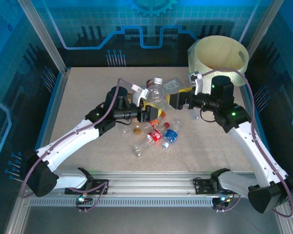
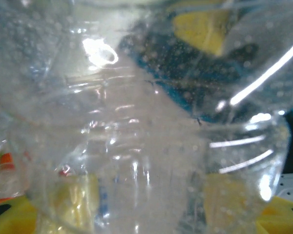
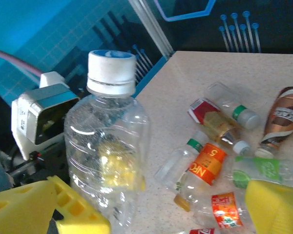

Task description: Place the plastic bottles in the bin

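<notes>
L claw (image 1: 147,105) clamped on upright clear bottle (image 1: 157,91); R claw (image 1: 179,99) wide open, empty, just beside it. Bin (image 1: 219,53) far-right bench (image 1: 88,97) corner; loose bottles (image 1: 158,134) nearer arms.

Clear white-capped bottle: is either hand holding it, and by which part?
The left hand grips the clear bottle by its lower body, holding it upright. The right hand stands open by it, gripping nothing.

The top external camera is looking down from high behind the near edge, taking in the whole worktop (image 1: 83,102). Both wrist cameras are sharing one clear bottle (image 3: 107,156): the left is sitting almost against it, while the right is looking closely past it toward a worktop corner.
</notes>
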